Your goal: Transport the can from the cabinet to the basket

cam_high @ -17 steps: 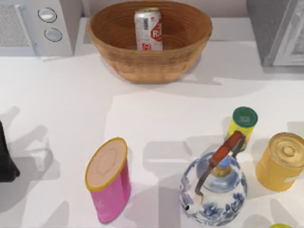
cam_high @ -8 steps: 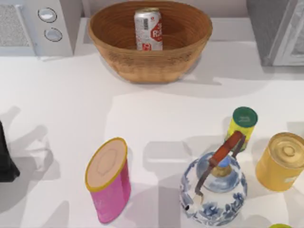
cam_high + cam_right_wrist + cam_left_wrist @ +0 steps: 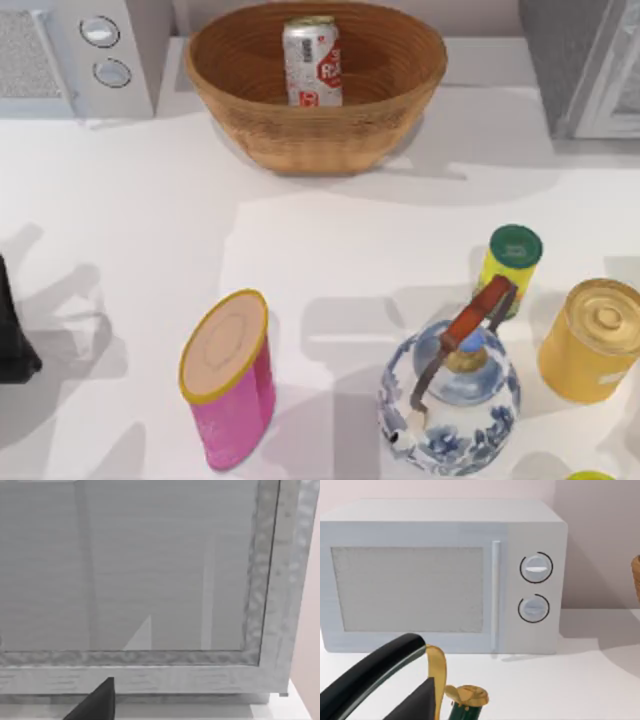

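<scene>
The can (image 3: 312,62), silver with a red label, stands upright inside the basket (image 3: 300,135), a wide brown wicker bowl at the back middle of the table. The cabinet (image 3: 580,65), grey and speckled, stands at the back right; the right wrist view looks close at its paler framed panel door (image 3: 130,570), with a dark part of my right gripper (image 3: 95,705) low before it. My left arm (image 3: 12,330) sits parked at the table's left edge, far from the can. A dark part of my left gripper (image 3: 370,675) faces the microwave.
A light grey microwave (image 3: 75,55) with two knobs fills the back left. Near the front stand a pink canister (image 3: 232,390), a blue-and-white teapot (image 3: 450,400), a green-lidded yellow bottle (image 3: 512,262) and a yellow tin (image 3: 595,340). A gold-capped bottle top (image 3: 467,700) shows by the left gripper.
</scene>
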